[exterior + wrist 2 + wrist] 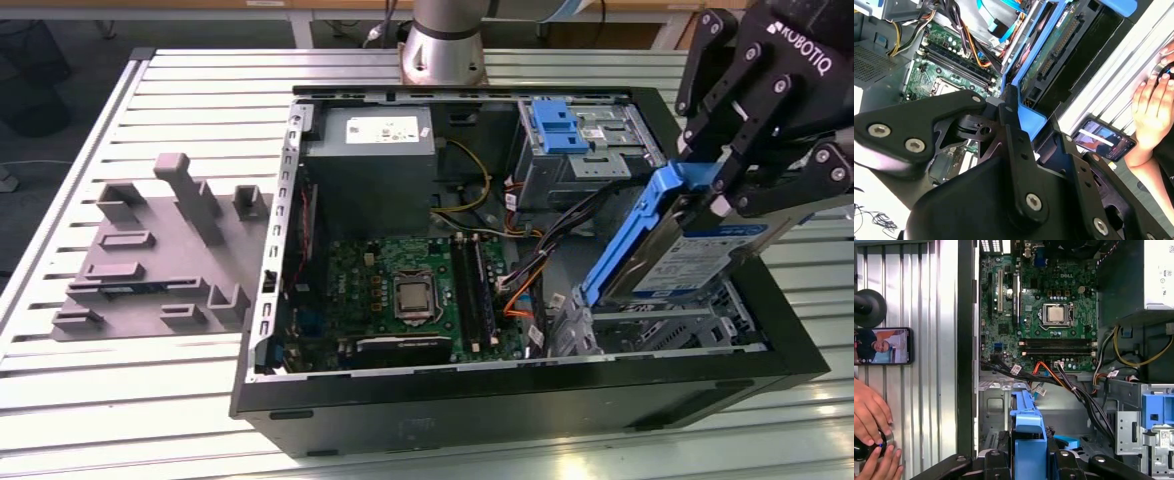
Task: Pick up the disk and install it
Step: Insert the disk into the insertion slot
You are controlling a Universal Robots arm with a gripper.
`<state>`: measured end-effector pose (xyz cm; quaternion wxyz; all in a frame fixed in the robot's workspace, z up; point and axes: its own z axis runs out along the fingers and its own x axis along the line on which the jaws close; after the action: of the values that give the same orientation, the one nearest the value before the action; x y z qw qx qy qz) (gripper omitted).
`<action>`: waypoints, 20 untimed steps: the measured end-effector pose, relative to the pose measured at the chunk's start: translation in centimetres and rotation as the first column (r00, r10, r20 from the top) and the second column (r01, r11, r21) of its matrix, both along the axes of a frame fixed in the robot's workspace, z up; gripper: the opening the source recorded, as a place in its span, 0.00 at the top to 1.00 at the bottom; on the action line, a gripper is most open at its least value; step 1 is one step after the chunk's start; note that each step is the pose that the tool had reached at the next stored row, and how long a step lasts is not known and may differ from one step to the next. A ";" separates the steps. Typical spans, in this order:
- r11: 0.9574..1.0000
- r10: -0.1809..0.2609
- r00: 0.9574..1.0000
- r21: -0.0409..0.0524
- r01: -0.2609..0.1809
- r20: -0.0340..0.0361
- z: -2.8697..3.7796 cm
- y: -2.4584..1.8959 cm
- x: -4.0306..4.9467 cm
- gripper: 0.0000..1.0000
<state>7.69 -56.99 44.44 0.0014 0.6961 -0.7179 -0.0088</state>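
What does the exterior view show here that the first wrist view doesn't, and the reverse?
Exterior view: the grey fixture block beside the computer case, the arm's base, and the label side of the disk, tilted over the drive bay. First wrist view: a phone and a person's hands at the table outside the case. Shared: the open case, its motherboard, and the gripper shut on the disk.

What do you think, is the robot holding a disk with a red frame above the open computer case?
Not quite: the frame is blue, not red. The exterior view shows the gripper holding the disk, in its blue frame, above the open computer case.
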 end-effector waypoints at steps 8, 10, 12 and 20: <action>1.000 0.000 1.000 0.000 0.000 0.000 -0.35 -0.03 0.00 0.64; 1.000 0.000 1.000 0.000 0.000 0.000 -0.36 -0.03 0.00 0.64; 1.000 0.000 1.000 0.000 0.000 0.000 -0.36 -0.03 0.00 0.64; 1.000 0.000 1.000 0.001 0.000 0.000 -0.66 -0.03 0.00 0.56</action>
<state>7.69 -57.02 43.78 0.0010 0.6961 -0.7179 -0.0090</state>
